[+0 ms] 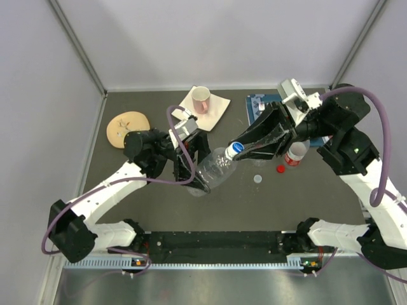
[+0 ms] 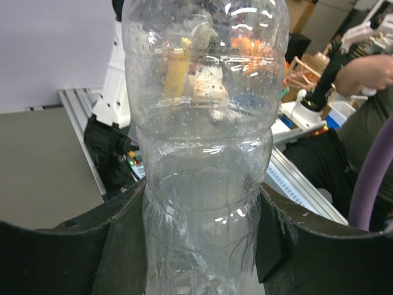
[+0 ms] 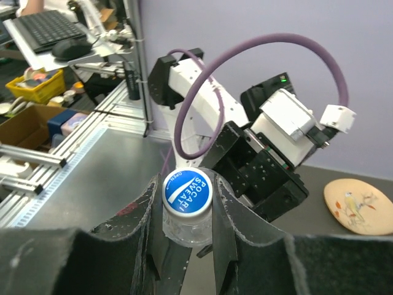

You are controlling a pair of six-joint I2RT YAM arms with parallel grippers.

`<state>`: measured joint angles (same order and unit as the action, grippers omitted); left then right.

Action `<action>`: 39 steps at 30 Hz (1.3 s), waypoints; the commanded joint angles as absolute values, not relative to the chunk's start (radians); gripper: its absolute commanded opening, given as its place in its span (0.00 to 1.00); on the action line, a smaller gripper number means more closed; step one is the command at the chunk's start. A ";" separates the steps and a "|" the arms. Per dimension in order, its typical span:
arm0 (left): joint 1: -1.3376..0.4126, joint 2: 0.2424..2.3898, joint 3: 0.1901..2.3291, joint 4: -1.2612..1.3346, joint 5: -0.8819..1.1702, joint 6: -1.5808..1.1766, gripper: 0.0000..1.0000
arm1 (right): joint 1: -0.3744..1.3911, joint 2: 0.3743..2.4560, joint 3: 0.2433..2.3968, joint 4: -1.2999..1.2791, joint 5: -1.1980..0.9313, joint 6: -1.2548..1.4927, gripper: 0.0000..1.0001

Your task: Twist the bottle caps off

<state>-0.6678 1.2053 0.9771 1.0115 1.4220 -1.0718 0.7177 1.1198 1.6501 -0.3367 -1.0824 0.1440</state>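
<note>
My left gripper (image 1: 196, 170) is shut on the body of a clear bottle (image 1: 215, 168) and holds it tilted above the table, neck toward the right. In the left wrist view the bottle (image 2: 202, 123) fills the frame between my fingers (image 2: 123, 246). Its blue cap (image 1: 236, 147) is on the neck. My right gripper (image 1: 245, 149) is closed around it; in the right wrist view both fingers press the sides of the blue cap (image 3: 187, 192). A loose red cap (image 1: 280, 169) and a loose white cap (image 1: 257, 179) lie on the table. A second bottle (image 1: 294, 154) stands behind the right gripper.
A pink-lined mug (image 1: 201, 98) stands on a white napkin (image 1: 216, 109) at the back. A beige round plate (image 1: 127, 129) lies at back left and also shows in the right wrist view (image 3: 359, 206). A blue-edged object (image 1: 257, 102) sits at back right.
</note>
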 commanded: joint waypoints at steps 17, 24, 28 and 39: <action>-0.652 1.172 1.011 0.646 1.316 -0.793 0.58 | 0.726 1.048 1.654 -0.204 -1.387 0.321 0.00; -0.652 1.157 1.002 0.612 1.333 -0.769 0.58 | 0.727 1.042 1.660 -0.201 -1.425 0.327 0.00; -0.652 1.143 1.009 0.517 1.330 -0.692 0.58 | 0.724 1.034 1.660 -0.201 -1.430 0.325 0.00; -0.647 1.101 1.051 0.134 1.139 -0.399 0.57 | 0.696 0.985 1.641 -0.267 -0.978 0.257 0.00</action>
